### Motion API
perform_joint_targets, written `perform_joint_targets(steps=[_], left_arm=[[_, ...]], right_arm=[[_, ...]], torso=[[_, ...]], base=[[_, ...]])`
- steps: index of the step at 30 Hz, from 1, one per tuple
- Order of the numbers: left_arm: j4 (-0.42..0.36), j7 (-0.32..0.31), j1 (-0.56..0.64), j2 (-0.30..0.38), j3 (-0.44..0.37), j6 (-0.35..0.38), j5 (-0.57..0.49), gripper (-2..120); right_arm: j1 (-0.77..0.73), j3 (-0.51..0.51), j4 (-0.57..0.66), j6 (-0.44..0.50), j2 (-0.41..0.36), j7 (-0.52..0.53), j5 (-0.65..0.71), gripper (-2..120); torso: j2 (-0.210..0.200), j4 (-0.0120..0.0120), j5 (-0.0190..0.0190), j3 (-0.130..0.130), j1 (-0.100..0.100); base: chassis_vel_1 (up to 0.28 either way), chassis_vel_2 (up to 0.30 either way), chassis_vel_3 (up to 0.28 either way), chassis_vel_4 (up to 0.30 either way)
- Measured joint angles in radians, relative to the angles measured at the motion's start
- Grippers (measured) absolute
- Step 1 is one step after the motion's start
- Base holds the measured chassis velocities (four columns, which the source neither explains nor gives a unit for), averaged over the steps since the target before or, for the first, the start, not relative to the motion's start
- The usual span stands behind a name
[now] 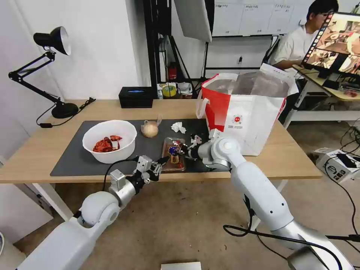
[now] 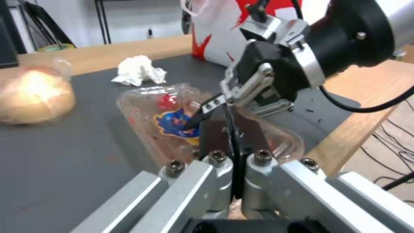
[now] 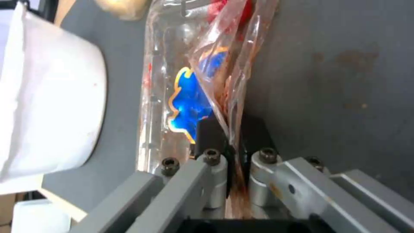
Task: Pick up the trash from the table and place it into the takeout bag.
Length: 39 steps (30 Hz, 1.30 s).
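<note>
One gripper pinching one clear hinged food tray [image 1: 173,154] on dark grey mat [image 1: 75,157]: left gripper [image 1: 160,163] shut empty just off near edge, right gripper [image 1: 179,150] clamping film on far side. Tray showing blue sticker, red scraps. One white bowl [image 1: 109,141], one bagged beige ball [image 1: 150,129], one crumpled tissue [image 1: 178,127] lying on mat; one takeout bag [image 1: 247,112] standing open on wood table [image 1: 33,150].
</note>
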Motion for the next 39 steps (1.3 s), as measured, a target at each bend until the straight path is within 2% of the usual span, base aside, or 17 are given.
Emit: perform_joint_targets(steps=[15, 19, 23, 25, 26, 27, 30, 31, 32, 33, 35, 37, 39], left_arm=[[-0.055, 0.003, 0.150, 0.013, -0.157, -0.013, -0.017, 0], [-0.070, 0.019, 0.231, 0.003, -0.243, -0.032, -0.017, 0], [-0.079, 0.021, 0.263, -0.007, -0.275, -0.036, -0.015, 0], [-0.088, 0.025, 0.296, -0.021, -0.299, -0.039, -0.012, 8], [-0.088, 0.025, 0.296, -0.021, -0.299, -0.039, -0.012, 8], [-0.092, 0.027, 0.311, -0.031, -0.307, -0.042, -0.007, 15], [-0.097, 0.028, 0.324, -0.041, -0.314, -0.044, -0.003, 21], [-0.102, 0.028, 0.333, -0.052, -0.319, -0.046, 0.000, 29], [-0.103, 0.028, 0.335, -0.055, -0.320, -0.047, 0.000, 31], [-0.109, 0.028, 0.337, -0.061, -0.323, -0.047, 0.001, 39], [-0.111, 0.028, 0.338, -0.062, -0.324, -0.047, 0.001, 42], [-0.118, 0.028, 0.338, -0.064, -0.325, -0.047, -0.001, 55], [-0.120, 0.027, 0.338, -0.064, -0.326, -0.047, -0.002, 57]], right_arm=[[-0.002, 0.066, 0.089, -0.001, -0.024, -0.078, -0.041, 0], [0.009, 0.098, 0.158, 0.009, -0.047, -0.160, -0.097, 0], [0.019, 0.114, 0.193, 0.050, -0.057, -0.218, -0.147, 0], [0.038, 0.131, 0.223, 0.126, -0.064, -0.266, -0.196, 0], [0.038, 0.131, 0.223, 0.126, -0.064, -0.266, -0.196, 0], [0.054, 0.143, 0.236, 0.175, -0.067, -0.276, -0.211, 0], [0.075, 0.156, 0.247, 0.228, -0.073, -0.278, -0.222, 0], [0.098, 0.165, 0.250, 0.288, -0.082, -0.276, -0.243, 0], [0.105, 0.166, 0.249, 0.305, -0.086, -0.275, -0.251, 0], [0.127, 0.170, 0.241, 0.355, -0.099, -0.270, -0.285, 0], [0.137, 0.170, 0.234, 0.375, -0.106, -0.265, -0.306, 0], [0.167, 0.171, 0.201, 0.421, -0.127, -0.258, -0.401, 0], [0.178, 0.172, 0.186, 0.429, -0.135, -0.256, -0.443, 0]], torso=[[0.001, -0.0004, -0.0003, -0.001, -0.001], [0.001, -0.0005, -0.0003, -0.001, -0.001], [0.001, -0.0005, -0.0002, -0.001, -0.001], [0.001, -0.0005, -0.0002, -0.001, -0.001], [0.001, -0.0005, -0.0002, -0.001, -0.001], [0.001, -0.0004, -0.0002, -0.001, -0.001], [0.001, -0.0004, -0.0002, -0.001, -0.001], [0.001, -0.0005, -0.0002, -0.001, -0.001], [0.001, -0.0005, -0.0002, -0.001, -0.001], [0.001, -0.0005, -0.0002, -0.001, -0.001], [0.001, -0.0005, -0.0003, -0.001, -0.001], [0.001, -0.0006, 0.0000, -0.001, -0.001], [0.001, -0.0006, -0.0001, -0.001, -0.001]], base=[[0.000, 0.000, 0.000, 0.000], [0.000, 0.000, 0.000, 0.000], [0.000, 0.000, 0.000, 0.000], [0.000, 0.000, 0.000, 0.000], [0.000, 0.000, 0.000, 0.000], [0.000, 0.000, 0.000, 0.000], [0.000, 0.000, 0.000, 0.000], [0.000, 0.000, 0.000, 0.000], [0.000, 0.000, 0.000, 0.000], [0.000, 0.000, 0.000, 0.000], [0.000, 0.000, 0.000, 0.000], [0.000, 0.000, 0.000, 0.000], [0.000, 0.000, 0.000, 0.000]])
